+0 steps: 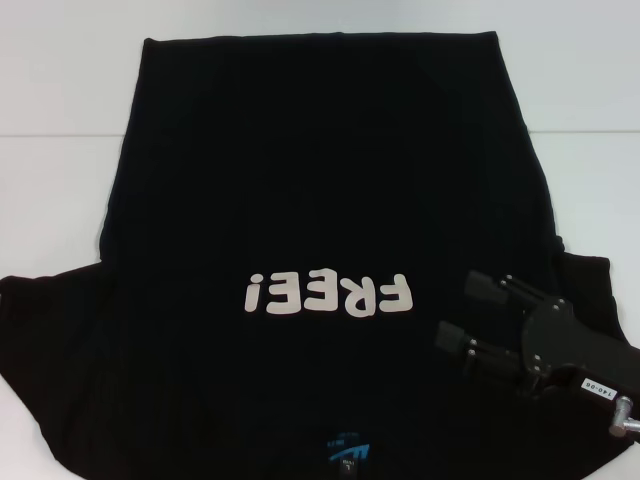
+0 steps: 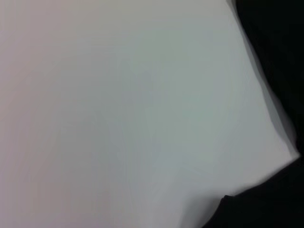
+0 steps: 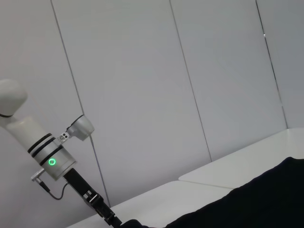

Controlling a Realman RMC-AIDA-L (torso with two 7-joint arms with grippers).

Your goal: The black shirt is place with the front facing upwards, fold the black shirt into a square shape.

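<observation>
- The right gripper (image 1: 466,313) hovers at about 4 o'clock in the head view, above the black shirt (image 1: 320,180) near its right sleeve, fingers spread apart and pointing toward 10 o'clock.
- The black shirt lies flat, front up, on the white table (image 1: 60,170); its blue neck label (image 1: 343,452) sits at 6 o'clock, nearest the robot, the white "FREE!" lettering (image 1: 330,293) just beyond, the hem at 12 o'clock.
- The left gripper (image 3: 102,209), seen from the right wrist, reaches down at the shirt's edge; whether its fingers are apart or together cannot be told.
- A pale panelled wall (image 3: 142,95) stands behind.
</observation>
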